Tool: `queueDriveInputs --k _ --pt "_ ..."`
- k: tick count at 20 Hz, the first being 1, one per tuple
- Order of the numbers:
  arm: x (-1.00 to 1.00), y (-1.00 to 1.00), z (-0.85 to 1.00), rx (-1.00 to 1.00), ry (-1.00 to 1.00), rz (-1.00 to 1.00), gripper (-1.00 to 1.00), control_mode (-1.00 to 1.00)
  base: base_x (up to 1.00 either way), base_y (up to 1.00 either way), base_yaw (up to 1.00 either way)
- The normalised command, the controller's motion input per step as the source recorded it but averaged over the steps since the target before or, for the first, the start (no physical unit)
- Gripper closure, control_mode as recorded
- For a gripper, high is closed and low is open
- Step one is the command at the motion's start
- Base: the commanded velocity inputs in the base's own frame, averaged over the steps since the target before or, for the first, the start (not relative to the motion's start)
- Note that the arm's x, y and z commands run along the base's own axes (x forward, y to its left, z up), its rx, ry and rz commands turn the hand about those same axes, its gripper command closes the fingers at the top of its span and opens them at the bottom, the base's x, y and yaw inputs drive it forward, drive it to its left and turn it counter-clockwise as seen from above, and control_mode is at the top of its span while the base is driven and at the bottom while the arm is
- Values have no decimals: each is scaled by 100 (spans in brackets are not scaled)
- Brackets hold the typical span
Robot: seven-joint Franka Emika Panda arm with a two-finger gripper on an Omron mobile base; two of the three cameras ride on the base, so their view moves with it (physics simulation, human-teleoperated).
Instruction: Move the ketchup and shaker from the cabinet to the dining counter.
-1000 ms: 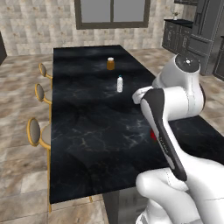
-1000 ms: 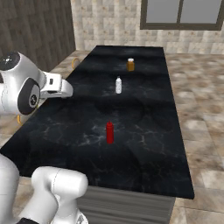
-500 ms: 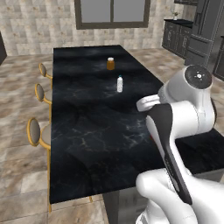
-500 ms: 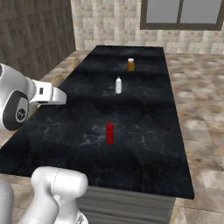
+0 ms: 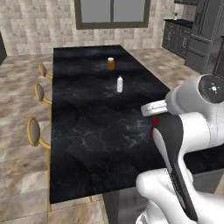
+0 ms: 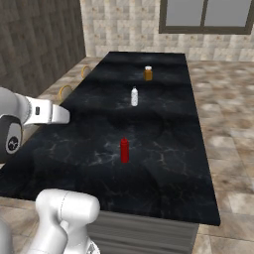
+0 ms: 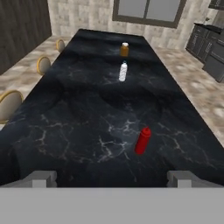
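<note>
We saw the ketchup (image 7: 142, 140) standing upright on the black surface (image 7: 78, 113), lower middle of the hand view. The gripper (image 7: 112, 178) stayed wide apart and empty, so we think it had yet to grip it.

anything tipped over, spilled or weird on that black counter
Nothing stands out. The ketchup, the slim white bottle and the amber jar all stand upright and apart on the dining counter, with no spill visible.
</note>
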Motion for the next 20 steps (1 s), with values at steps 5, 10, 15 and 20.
queueDriveInputs --k 5,10,15,20 --pt "-32 -18 10 0 -2 0 -100 -100 0 0 0" --pt "-12 -19 4 0 0 0 -100 100 0 -4 0" --pt "0 0 0 0 0 0 -100 100 0 -5 0" --pt "0 0 0 0 0 0 -100 100 -10 -3 -2"
